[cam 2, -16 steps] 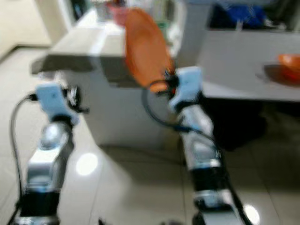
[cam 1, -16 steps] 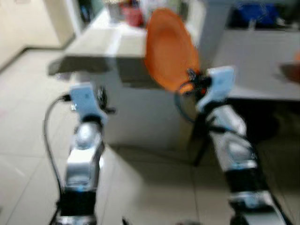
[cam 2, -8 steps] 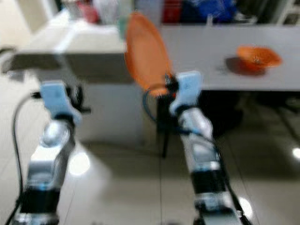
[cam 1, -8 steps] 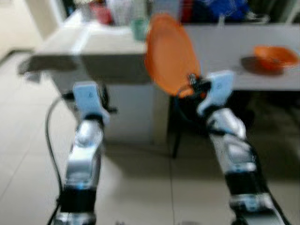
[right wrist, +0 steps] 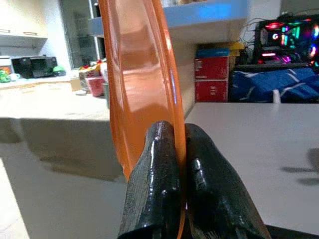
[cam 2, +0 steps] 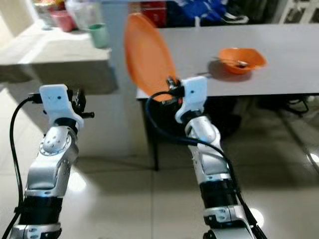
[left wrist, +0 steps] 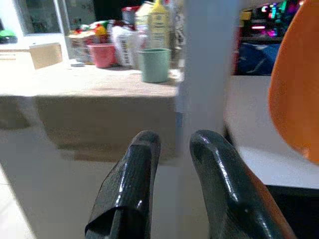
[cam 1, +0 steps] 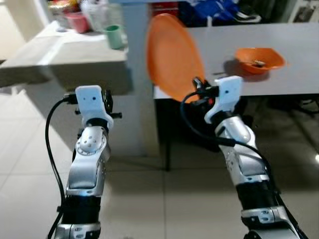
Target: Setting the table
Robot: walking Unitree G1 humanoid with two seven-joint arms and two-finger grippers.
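Robot holds an orange plate (cam 1: 172, 57) upright before a grey table (cam 1: 299, 69).
Right gripper (right wrist: 177, 169) pinches the plate's rim; left gripper (left wrist: 172, 149) hangs empty, fingers slightly parted.

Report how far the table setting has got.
Done: an orange bowl already sits on the grey table. In hand: the right gripper is shut on the rim of an orange plate, held upright near the table's edge. Left: laying the plate flat on the table. The left gripper carries nothing.

Counter (cam 1: 60, 55) left with cup (cam 1: 115, 36), table (cam 1: 299, 59) right bearing bowl (cam 1: 258, 59)
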